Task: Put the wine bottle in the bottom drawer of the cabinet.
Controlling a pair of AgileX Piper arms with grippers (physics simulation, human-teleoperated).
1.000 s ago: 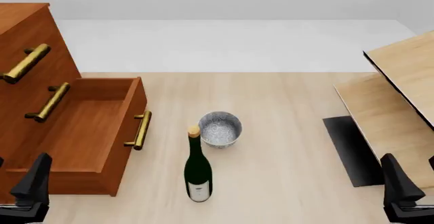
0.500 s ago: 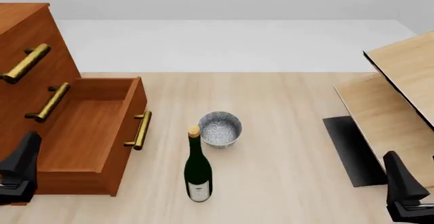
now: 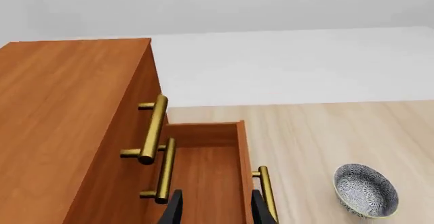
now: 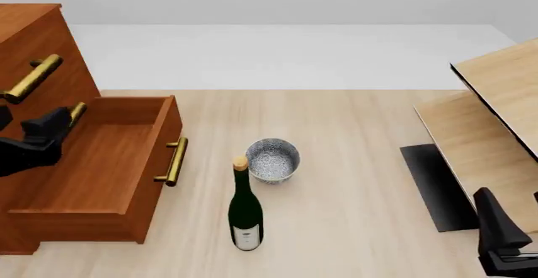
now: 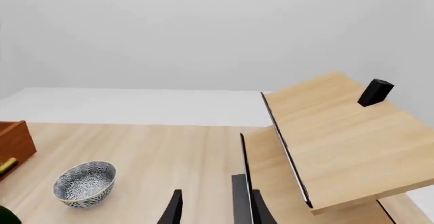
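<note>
Wine bottle [image 4: 246, 212] stands upright on the table [image 4: 353, 164], just in front of a speckled bowl [image 4: 273, 159]. Beside it the bottom drawer [image 4: 101, 164] gapes open; the left tool [image 4: 42, 130] hovers above it, fingers spread, holding nothing. The right tool [image 4: 497, 234] sits low, also parted.

The cabinet [image 4: 29, 45] fills the frame's left, its bottom drawer [image 4: 101, 164] pulled out. Right of it stands the wine bottle [image 4: 244, 208], the bowl [image 4: 273, 160] just behind.
</note>
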